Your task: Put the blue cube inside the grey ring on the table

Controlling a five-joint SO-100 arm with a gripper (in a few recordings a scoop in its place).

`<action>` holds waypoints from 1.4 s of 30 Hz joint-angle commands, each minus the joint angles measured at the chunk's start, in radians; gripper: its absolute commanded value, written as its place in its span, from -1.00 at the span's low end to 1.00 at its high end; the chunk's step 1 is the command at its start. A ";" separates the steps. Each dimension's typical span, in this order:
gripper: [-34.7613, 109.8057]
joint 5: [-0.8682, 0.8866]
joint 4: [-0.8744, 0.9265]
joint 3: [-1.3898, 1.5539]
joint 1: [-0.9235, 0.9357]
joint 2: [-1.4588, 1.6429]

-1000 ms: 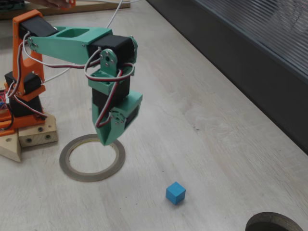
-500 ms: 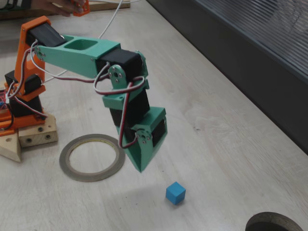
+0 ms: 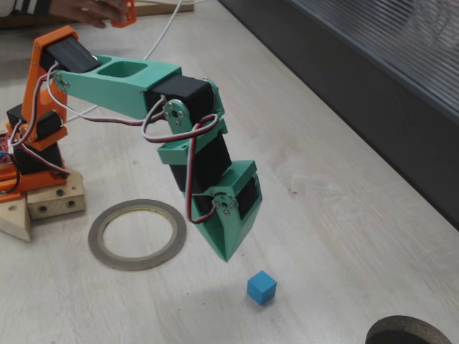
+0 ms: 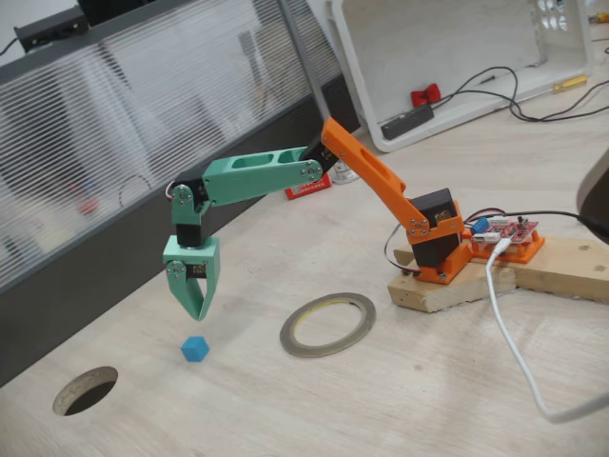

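The small blue cube [image 3: 262, 287] [image 4: 194, 348] rests on the pale wood table [image 3: 330, 215] [image 4: 400, 400], apart from the grey ring. The grey ring [image 3: 137, 234] [image 4: 328, 325] lies flat near the arm's base, with nothing inside it. My green gripper [image 3: 226, 256] [image 4: 199, 313] hangs point-down just above the table, shut and holding nothing. In both fixed views its tip is a short way above and beside the cube, between the cube and the ring, touching neither.
The orange arm base [image 3: 32, 143] [image 4: 433, 243] sits on wooden blocks. A dark round hole [image 3: 409, 332] [image 4: 86, 390] lies past the cube. A dark wall strip [image 3: 373, 100] borders the table. A white cable [image 4: 514, 352] trails by the base.
My gripper has swung from over the ring's rim out toward the blue cube and now hangs close above it. Cube and ring have not moved.
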 commanded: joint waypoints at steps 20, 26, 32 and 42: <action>-0.52 -0.002 -0.006 -0.239 0.015 -0.189; -0.52 -0.002 0.003 -0.232 0.015 -0.190; -0.52 0.003 -0.008 -0.238 0.009 -0.190; -0.52 -0.003 0.003 -0.232 0.015 -0.176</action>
